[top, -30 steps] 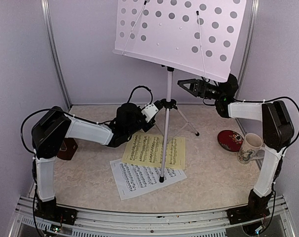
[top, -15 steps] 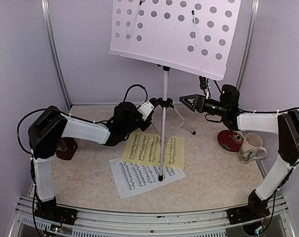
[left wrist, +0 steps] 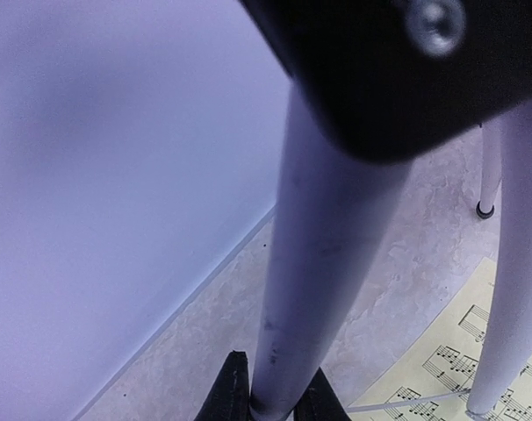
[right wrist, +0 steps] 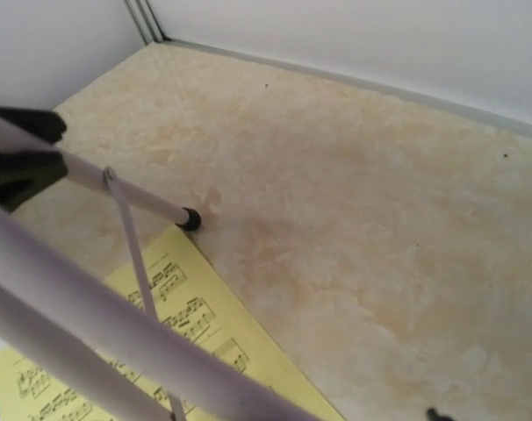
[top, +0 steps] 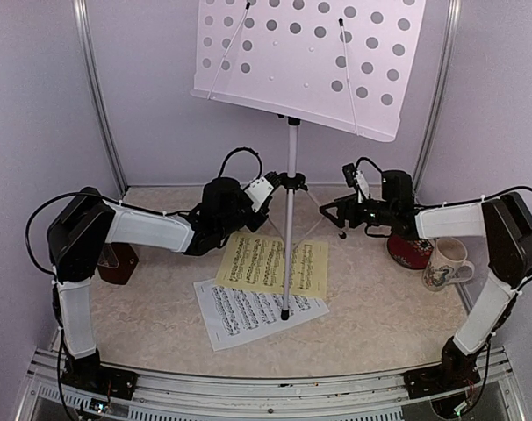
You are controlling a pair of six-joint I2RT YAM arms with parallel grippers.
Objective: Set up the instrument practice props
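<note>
The white music stand (top: 290, 219) stands mid-table, its perforated desk (top: 310, 61) high at the top. My left gripper (top: 266, 193) is shut on one tripod leg (left wrist: 327, 263), with a dark finger (left wrist: 226, 395) on each side of it. My right gripper (top: 334, 212) is well above the table beside the stand's right leg and looks open and empty; its fingers do not show in the right wrist view. The yellow sheet (top: 270, 263) lies under the tripod and overlaps the white sheet (top: 248, 316). The yellow sheet also shows in the right wrist view (right wrist: 187, 316). The brown metronome (top: 117, 263) is half hidden behind my left arm.
A floral white mug (top: 443, 263) and a red round dish (top: 406, 250) sit at the right, just behind my right forearm. Walls close the table on the left, back and right. A tripod foot (right wrist: 190, 219) rests at the yellow sheet's corner.
My right arm has come down from just under the stand's desk to well above the table beside the right tripod leg. The stand has shifted slightly left. My left gripper keeps its hold.
</note>
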